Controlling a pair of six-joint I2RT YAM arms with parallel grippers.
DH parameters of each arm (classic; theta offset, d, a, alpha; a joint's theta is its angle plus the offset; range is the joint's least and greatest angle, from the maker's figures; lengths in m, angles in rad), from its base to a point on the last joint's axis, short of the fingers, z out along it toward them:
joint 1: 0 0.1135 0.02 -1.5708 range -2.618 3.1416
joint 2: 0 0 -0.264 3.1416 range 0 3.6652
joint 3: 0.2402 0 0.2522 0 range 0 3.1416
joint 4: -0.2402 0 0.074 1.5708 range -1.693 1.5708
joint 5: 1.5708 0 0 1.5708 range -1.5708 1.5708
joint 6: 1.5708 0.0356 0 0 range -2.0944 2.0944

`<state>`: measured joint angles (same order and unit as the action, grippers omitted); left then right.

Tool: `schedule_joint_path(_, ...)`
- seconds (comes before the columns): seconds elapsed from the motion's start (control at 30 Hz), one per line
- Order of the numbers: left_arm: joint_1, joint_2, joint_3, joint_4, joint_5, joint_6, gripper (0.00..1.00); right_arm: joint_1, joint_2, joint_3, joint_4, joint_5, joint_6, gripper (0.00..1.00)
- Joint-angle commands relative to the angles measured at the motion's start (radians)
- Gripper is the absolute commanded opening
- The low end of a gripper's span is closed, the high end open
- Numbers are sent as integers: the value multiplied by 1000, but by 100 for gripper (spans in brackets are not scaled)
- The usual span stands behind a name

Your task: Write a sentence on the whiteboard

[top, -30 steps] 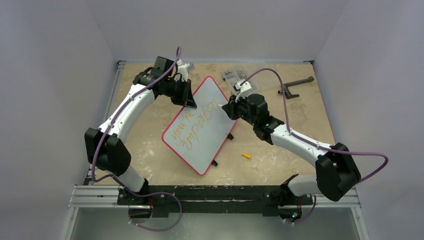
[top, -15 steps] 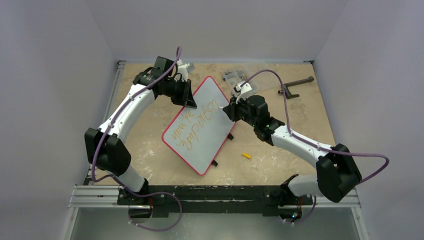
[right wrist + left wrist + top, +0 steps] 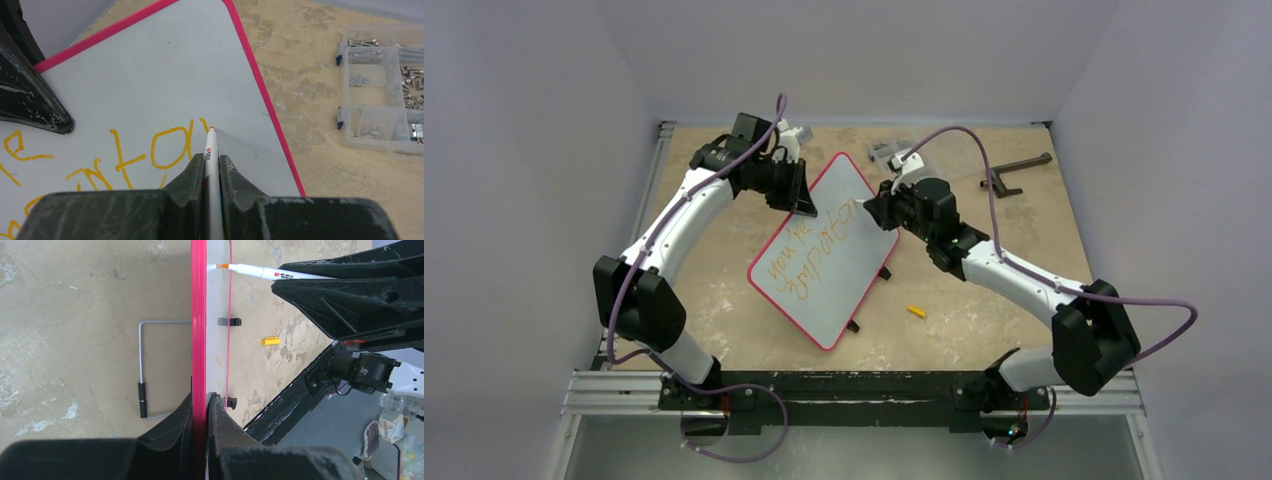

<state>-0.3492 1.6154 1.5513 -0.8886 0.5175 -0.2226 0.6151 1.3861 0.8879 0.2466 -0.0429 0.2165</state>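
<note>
our right gripper (image 3: 871, 208), clenched on a white orange-tipped marker (image 3: 210, 150), has shifted toward the worktop's far edge, its tip just past the orange handwritten sentence (image 3: 810, 252), likely starting another letter. our left gripper (image 3: 202, 399) clamps the red-rimmed white whiteboard (image 3: 834, 290), mid-worktop.

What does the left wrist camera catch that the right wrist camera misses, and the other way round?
Left wrist only: a bent grey wire stand and a small yellow cap. Right wrist only: the orange-yellow handwritten words and a clear plastic box of screws. Both: the red-rimmed white whiteboard, the white orange-tipped marker, the left tool clamping the rim and the right tool gripping the marker.
</note>
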Motion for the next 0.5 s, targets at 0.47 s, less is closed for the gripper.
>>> schedule_joint_path(0.47,-5,-23,4,-15,-103,83,0,4,51,84,0,37,16,0)
